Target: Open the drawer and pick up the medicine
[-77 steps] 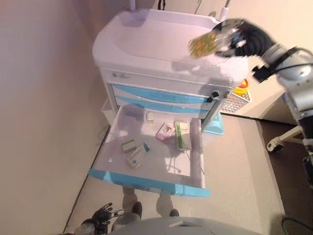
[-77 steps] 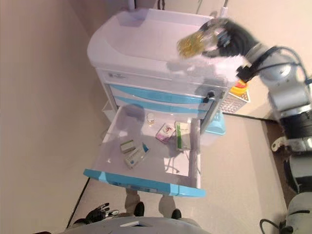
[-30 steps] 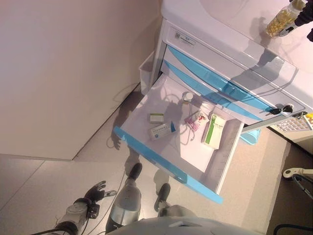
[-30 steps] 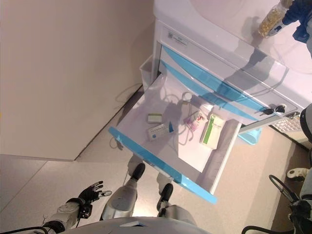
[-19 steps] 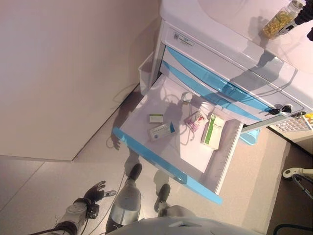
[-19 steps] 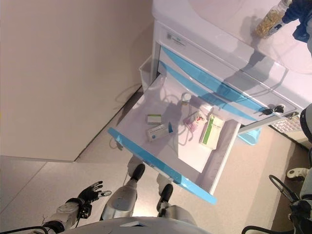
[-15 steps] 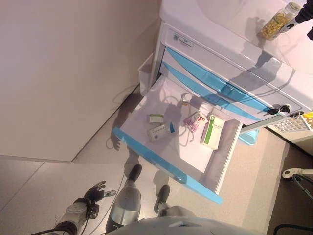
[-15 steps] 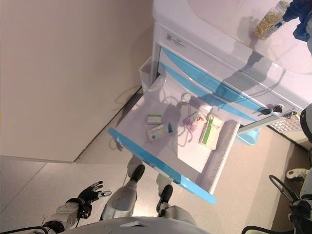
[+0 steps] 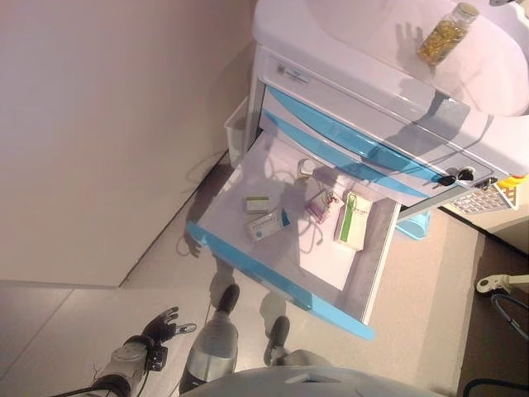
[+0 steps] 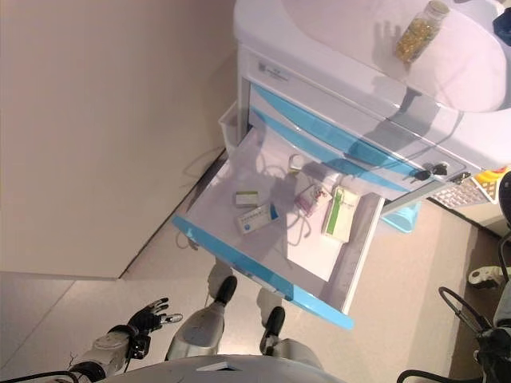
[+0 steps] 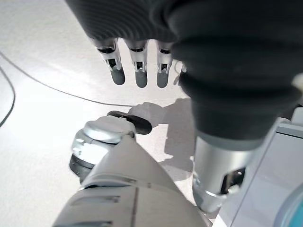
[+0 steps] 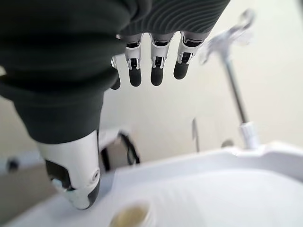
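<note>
A clear medicine bottle of yellow capsules (image 9: 445,35) stands by itself on the white cabinet top (image 9: 347,33), tilted in the picture. My right hand (image 10: 504,25) is at the view's right edge, apart from the bottle. In the right wrist view the right hand's fingers (image 12: 156,66) are straight and hold nothing, and the bottle's cap (image 12: 131,215) shows below them. The lower drawer (image 9: 273,279) is pulled open. My left hand (image 9: 159,325) hangs open low at the left, over the floor, and its fingers (image 11: 137,71) are straight.
In the open drawer lie a green-and-white box (image 9: 353,220), a pink packet (image 9: 318,205), a blue-and-white box (image 9: 266,225), a small green box (image 9: 257,203) and a small vial (image 9: 307,168). A wall runs along the left. A wire basket (image 9: 483,198) hangs on the cabinet's right side.
My right hand has let go of the capsule bottle and drawn away to the right. The bottle now stands on the cabinet top. The camera has shifted.
</note>
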### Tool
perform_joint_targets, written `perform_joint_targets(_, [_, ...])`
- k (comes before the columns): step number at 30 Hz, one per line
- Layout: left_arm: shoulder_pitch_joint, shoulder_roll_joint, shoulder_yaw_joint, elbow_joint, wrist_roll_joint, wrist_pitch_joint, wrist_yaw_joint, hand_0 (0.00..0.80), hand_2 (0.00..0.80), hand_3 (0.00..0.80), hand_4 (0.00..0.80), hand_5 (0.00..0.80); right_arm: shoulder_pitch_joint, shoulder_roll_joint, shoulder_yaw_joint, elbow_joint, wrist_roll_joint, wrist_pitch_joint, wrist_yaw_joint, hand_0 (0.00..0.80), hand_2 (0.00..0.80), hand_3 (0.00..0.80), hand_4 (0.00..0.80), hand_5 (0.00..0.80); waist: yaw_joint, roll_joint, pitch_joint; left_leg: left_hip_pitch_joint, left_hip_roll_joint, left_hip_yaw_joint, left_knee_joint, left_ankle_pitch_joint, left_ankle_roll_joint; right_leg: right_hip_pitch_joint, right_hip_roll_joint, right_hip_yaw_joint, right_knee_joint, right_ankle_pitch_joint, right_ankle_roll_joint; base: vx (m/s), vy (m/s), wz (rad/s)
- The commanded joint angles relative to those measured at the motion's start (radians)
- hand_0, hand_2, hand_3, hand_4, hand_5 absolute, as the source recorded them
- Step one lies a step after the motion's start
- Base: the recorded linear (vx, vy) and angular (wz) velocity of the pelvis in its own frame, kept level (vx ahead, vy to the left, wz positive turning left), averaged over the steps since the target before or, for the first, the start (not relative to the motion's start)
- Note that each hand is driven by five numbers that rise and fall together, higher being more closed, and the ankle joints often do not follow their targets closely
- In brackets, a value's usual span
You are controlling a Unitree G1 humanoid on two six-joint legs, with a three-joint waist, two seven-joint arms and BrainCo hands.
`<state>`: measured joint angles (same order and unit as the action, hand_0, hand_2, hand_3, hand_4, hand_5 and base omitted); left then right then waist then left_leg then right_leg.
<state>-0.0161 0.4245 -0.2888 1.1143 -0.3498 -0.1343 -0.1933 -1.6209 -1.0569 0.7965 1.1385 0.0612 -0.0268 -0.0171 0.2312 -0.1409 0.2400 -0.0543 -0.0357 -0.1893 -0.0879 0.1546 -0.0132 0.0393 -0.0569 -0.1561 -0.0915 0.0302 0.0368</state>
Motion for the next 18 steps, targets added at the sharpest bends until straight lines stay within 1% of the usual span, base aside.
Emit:
perform_joint_targets(1, [0.046, 0.011, -0.039, 0.043, 0.05, -0.005, -0.025, 0.0, 0.0, 0.0, 0.0, 0.0, 0.02, -0.087, 0.0, -0.034, 0.119, -0.055, -0.06, 0.0, 0.0, 0.0, 0.0, 0.0, -0.039, -0.002, -0.101, 0.066, -0.013, 0.045, 0.01, -0.144, 0.02, -0.026, -0.023, 0.009, 0.068, 0.023, 0.054, -0.026, -0.004, -0.22])
perform_joint_targets(3, [0.046, 0.007, -0.046, 0.051, 0.073, 0.006, -0.035, 0.0, 0.0, 0.0, 0.0, 0.0, 0.102, -0.097, -0.086, -0.091, 0.182, -0.094, -0.069, 0.0, 0.0, 0.0, 0.0, 0.0, -0.057, 0.011, -0.114, 0.077, -0.013, 0.057, 0.01, -0.149, 0.021, -0.023, -0.026, 0.021, 0.074, 0.02, 0.057, -0.024, -0.009, -0.2])
perform_joint_targets(4, [0.044, 0.009, -0.049, 0.054, 0.075, 0.01, -0.037, 0.0, 0.0, 0.0, 0.0, 0.0, 0.133, -0.098, -0.12, -0.119, 0.206, -0.097, -0.078, 0.0, 0.0, 0.0, 0.0, 0.0, -0.063, 0.013, -0.118, 0.081, -0.012, 0.062, 0.01, -0.15, 0.022, -0.022, -0.027, 0.025, 0.076, 0.02, 0.057, -0.014, -0.012, -0.23])
perform_joint_targets(6, [0.039, 0.0, -0.054, 0.06, 0.091, 0.023, -0.039, 0.0, 0.0, 0.0, 0.0, 0.0, 0.221, -0.09, -0.209, -0.184, 0.225, -0.129, -0.095, 0.0, 0.0, 0.0, 0.0, 0.0, -0.082, 0.024, -0.127, 0.09, -0.01, 0.076, 0.013, -0.156, 0.023, -0.02, -0.029, 0.038, 0.083, 0.016, 0.059, -0.013, -0.017, -0.29])
perform_joint_targets(7, [0.036, -0.008, -0.059, 0.06, 0.095, 0.032, -0.042, 0.0, 0.0, 0.0, 0.0, 0.0, 0.294, -0.083, -0.27, -0.247, 0.27, -0.138, -0.112, 0.0, 0.0, 0.0, 0.0, 0.0, -0.099, 0.035, -0.131, 0.097, -0.008, 0.087, 0.015, -0.16, 0.024, -0.02, -0.03, 0.048, 0.087, 0.014, 0.059, -0.017, -0.013, -0.29])
perform_joint_targets(10, [0.032, -0.021, -0.059, 0.064, 0.107, 0.041, -0.053, 0.0, 0.0, 0.0, 0.0, 0.0, 0.485, -0.056, -0.43, -0.418, 0.335, -0.148, -0.125, 0.0, 0.0, 0.0, 0.0, 0.0, -0.138, 0.051, -0.137, 0.111, -0.007, 0.112, 0.02, -0.171, 0.026, -0.017, -0.03, 0.074, 0.092, 0.009, 0.056, -0.026, -0.013, -0.37])
perform_joint_targets(12, [0.021, -0.032, -0.066, 0.072, 0.129, 0.049, -0.058, 0.0, 0.0, 0.0, 0.0, 0.0, 0.606, -0.022, -0.54, -0.519, 0.382, -0.162, -0.13, 0.0, 0.0, 0.0, 0.0, 0.0, -0.162, 0.059, -0.138, 0.119, -0.006, 0.127, 0.027, -0.18, 0.028, -0.014, -0.029, 0.091, 0.095, 0.003, 0.053, -0.042, -0.039, -0.31])
perform_joint_targets(15, [0.006, -0.044, -0.089, 0.089, 0.154, 0.044, -0.061, 0.0, 0.0, 0.0, 0.0, 0.0, 0.757, 0.049, -0.673, -0.715, 0.436, -0.153, -0.184, 0.0, 0.0, 0.0, 0.0, 0.0, -0.201, 0.07, -0.136, 0.127, -0.005, 0.151, 0.04, -0.193, 0.031, -0.016, -0.029, 0.112, 0.105, -0.003, 0.05, -0.054, -0.047, -0.38])
perform_joint_targets(17, [-0.013, -0.053, -0.079, 0.098, 0.147, 0.046, -0.063, 0.0, 0.0, 0.0, 0.0, 0.0, 0.863, 0.115, -0.738, -0.854, 0.424, -0.15, -0.211, 0.0, 0.0, 0.0, 0.0, 0.0, -0.228, 0.076, -0.134, 0.136, -0.005, 0.166, 0.045, -0.201, 0.032, -0.012, -0.026, 0.128, 0.105, -0.004, 0.048, -0.025, -0.024, -0.31])
perform_joint_targets(18, [-0.016, -0.055, -0.077, 0.099, 0.146, 0.043, -0.065, 0.0, 0.0, 0.0, 0.0, 0.0, 0.895, 0.134, -0.757, -0.898, 0.417, -0.152, -0.226, 0.0, 0.0, 0.0, 0.0, 0.0, -0.235, 0.077, -0.134, 0.139, -0.004, 0.171, 0.046, -0.203, 0.032, -0.011, -0.025, 0.133, 0.104, -0.004, 0.048, -0.039, -0.025, -0.21])
